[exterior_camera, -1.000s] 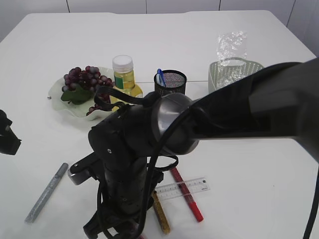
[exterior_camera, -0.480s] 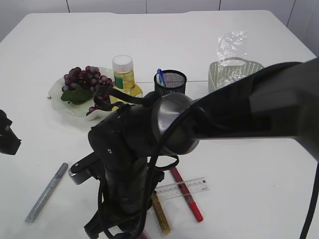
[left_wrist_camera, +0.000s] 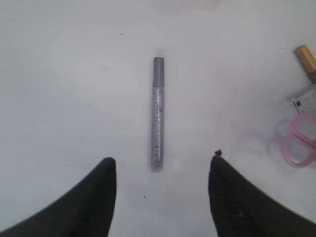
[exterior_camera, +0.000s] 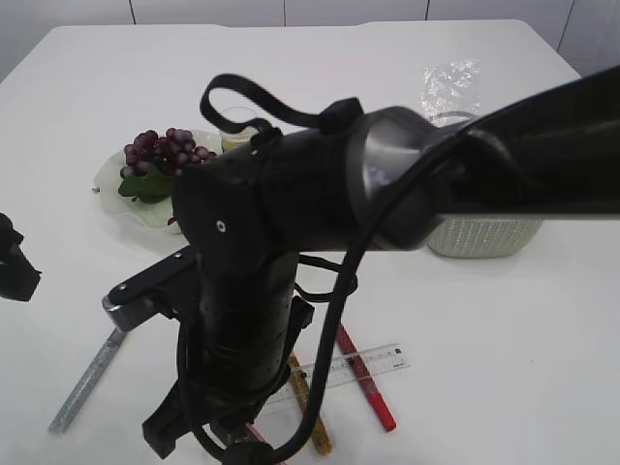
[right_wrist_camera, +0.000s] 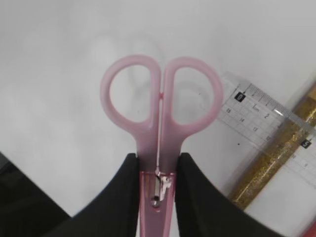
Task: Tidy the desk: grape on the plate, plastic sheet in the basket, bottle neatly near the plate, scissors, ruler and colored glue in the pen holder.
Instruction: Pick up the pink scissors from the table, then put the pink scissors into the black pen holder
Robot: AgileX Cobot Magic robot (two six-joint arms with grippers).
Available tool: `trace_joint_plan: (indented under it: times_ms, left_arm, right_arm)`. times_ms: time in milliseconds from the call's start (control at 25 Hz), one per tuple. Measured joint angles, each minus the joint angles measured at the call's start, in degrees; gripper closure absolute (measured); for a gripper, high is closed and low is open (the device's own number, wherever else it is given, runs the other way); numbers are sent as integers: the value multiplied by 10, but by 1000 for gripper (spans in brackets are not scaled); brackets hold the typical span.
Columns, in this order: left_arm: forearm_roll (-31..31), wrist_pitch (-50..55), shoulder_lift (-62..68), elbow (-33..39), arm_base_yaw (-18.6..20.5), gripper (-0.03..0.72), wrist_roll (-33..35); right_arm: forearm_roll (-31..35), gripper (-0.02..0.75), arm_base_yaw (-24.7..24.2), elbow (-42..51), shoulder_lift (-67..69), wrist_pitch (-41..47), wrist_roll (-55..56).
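The right claw [right_wrist_camera: 157, 173] is clamped on the pink scissors [right_wrist_camera: 160, 111] just below the finger loops, above the white table [exterior_camera: 504, 320], with the clear ruler [right_wrist_camera: 269, 128] and gold glitter glue [right_wrist_camera: 276, 158] lying beside it. The left claw [left_wrist_camera: 160, 168] is spread wide above the silver glitter glue [left_wrist_camera: 157, 113], not touching it.

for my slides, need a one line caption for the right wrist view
Right gripper clamped on pink scissors above the clear ruler and gold glitter glue.
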Motion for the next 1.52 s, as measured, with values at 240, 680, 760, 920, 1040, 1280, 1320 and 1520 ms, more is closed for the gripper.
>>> trace_joint_plan:
  times_ms: [240,680,760,920,1040,1280,1320,1520]
  left_arm:
    - [0,0,0,0,0,255,0]
    - [0,0,0,0,0,255,0]
    - [0,-1,0,0,0,255,0]
    - [0,-1,0,0,0,255,0]
    - [0,-1,0,0,0,255,0]
    - [-1,8,0,0,0,255,0]
    - [-1,11,0,0,0,255,0]
    - [-3,18,0,0,0,255,0]
  right_arm:
    - [72,596,-7,0,-42,8,-54]
    - [115,596,-71,3,-92,22,-104]
    - [134,596,-111,3,-108,22,-122]
    - [198,596,-192,3,-135,22,-179]
    - [255,596,-252,3,-143,17,-233]
    - [363,596,-331,3,-143,-38,-367]
    - [383,596,-342,3,-143,-53,-389]
    - [536,596,-378,3,-119,-131,-547]
